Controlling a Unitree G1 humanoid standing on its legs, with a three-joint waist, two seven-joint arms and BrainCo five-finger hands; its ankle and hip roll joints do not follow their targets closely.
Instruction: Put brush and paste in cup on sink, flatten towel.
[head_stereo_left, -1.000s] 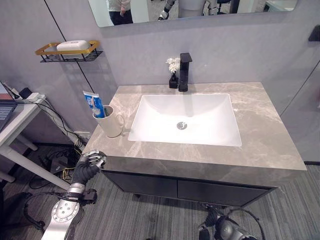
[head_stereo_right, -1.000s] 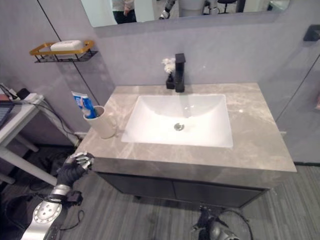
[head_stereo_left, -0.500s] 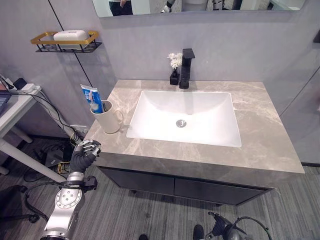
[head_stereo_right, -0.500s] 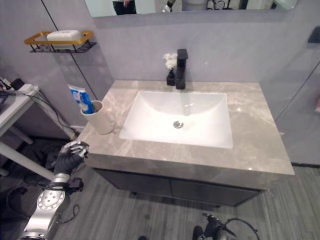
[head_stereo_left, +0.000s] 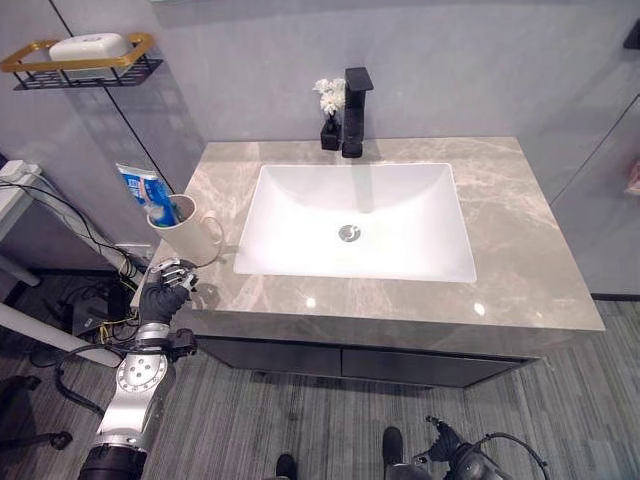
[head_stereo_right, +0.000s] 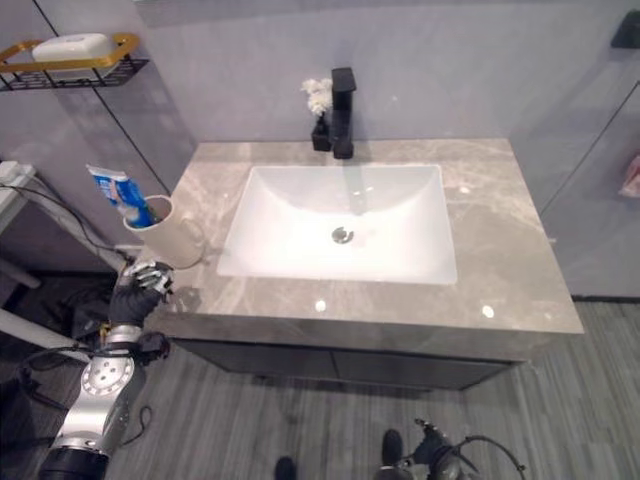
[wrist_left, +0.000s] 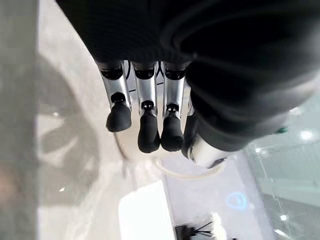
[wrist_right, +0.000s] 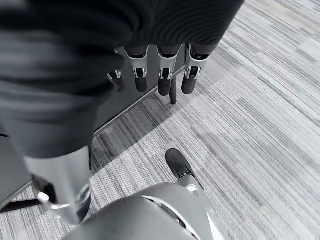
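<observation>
A cream cup (head_stereo_left: 186, 236) stands on the grey marble counter (head_stereo_left: 520, 270), left of the basin. A blue and white paste tube (head_stereo_left: 143, 191) sticks up out of it, leaning left. I cannot make out a brush in the cup. My left hand (head_stereo_left: 165, 291) hovers at the counter's left front corner, just in front of the cup, with relaxed fingers (wrist_left: 145, 95) that hold nothing. My right hand (head_stereo_left: 455, 462) hangs low over the floor before the cabinet, its fingers (wrist_right: 160, 70) relaxed and empty.
A white basin (head_stereo_left: 300, 205) takes up the counter's middle, with a black tap (head_stereo_left: 353, 125) and a small vase of white flowers (head_stereo_left: 326, 112) behind it. A gold-rimmed wall rack (head_stereo_left: 80, 60) with soap hangs at upper left. A white table edge (head_stereo_left: 12, 185) with cables stands left.
The camera has tipped down and the mirror has left the picture. My left hand has moved level closer to the counter's front corner, below the cup. The right hand stays low.
</observation>
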